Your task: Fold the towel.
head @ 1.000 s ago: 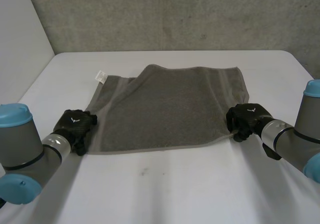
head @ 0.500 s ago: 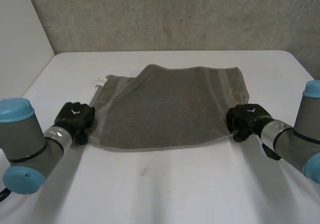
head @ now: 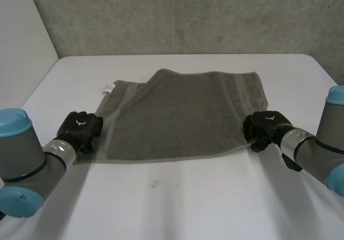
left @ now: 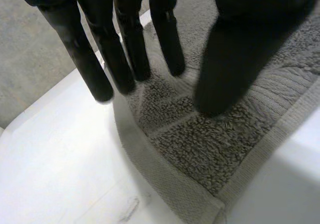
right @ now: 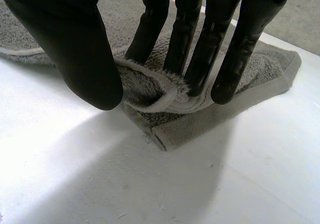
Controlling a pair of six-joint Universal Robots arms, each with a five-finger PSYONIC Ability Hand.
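A grey towel (head: 183, 116) lies spread on the white table (head: 188, 202), its far left corner turned over beside a white label (head: 109, 87). My left hand (head: 80, 128) is on the near left corner. In the left wrist view its thumb (left: 235, 58) and fingers (left: 125, 58) are drawn in on the towel (left: 200, 149) just inside the hem, and the corner tip lies flat past them. My right hand (head: 263, 126) is at the near right corner, where thumb (right: 65, 58) and fingers pinch a raised fold of towel (right: 165, 101).
A grey concrete wall (head: 177, 14) stands behind the table and a pale wall (head: 21, 41) at the left. Bare tabletop lies in front of the towel and on both sides. Both grey forearms reach in low from the near corners.
My left hand closed in on the near left corner and rose a little. The right hand has not moved.
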